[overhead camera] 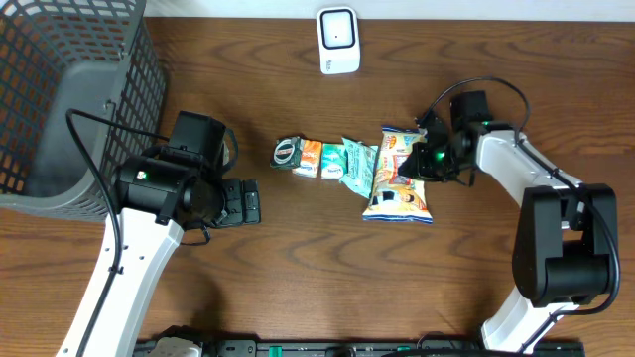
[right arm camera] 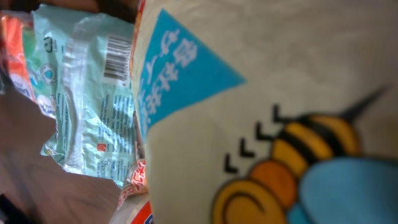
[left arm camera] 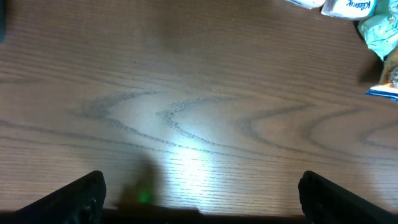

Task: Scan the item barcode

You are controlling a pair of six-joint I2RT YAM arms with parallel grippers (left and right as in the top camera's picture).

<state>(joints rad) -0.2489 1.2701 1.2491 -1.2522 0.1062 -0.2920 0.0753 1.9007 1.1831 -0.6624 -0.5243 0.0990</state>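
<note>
Grasp step: right tool (overhead camera: pixel 429 157) pinches the snack bag (overhead camera: pixel 397 193) at its edge; left tool (overhead camera: pixel 241 201) spread, idle. Next move likely: lift, present barcode to scanner (overhead camera: pixel 337 40).

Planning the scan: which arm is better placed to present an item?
The right arm: its jaws are shut on the bee-print snack bag, probably ready to lift it to the white scanner. The left arm hangs, jaws open, over bare table, apart from every item.

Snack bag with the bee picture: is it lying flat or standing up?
Lying flat: from overhead the snack bag shows its printed face spread out on the table, not raised on an edge.
</note>
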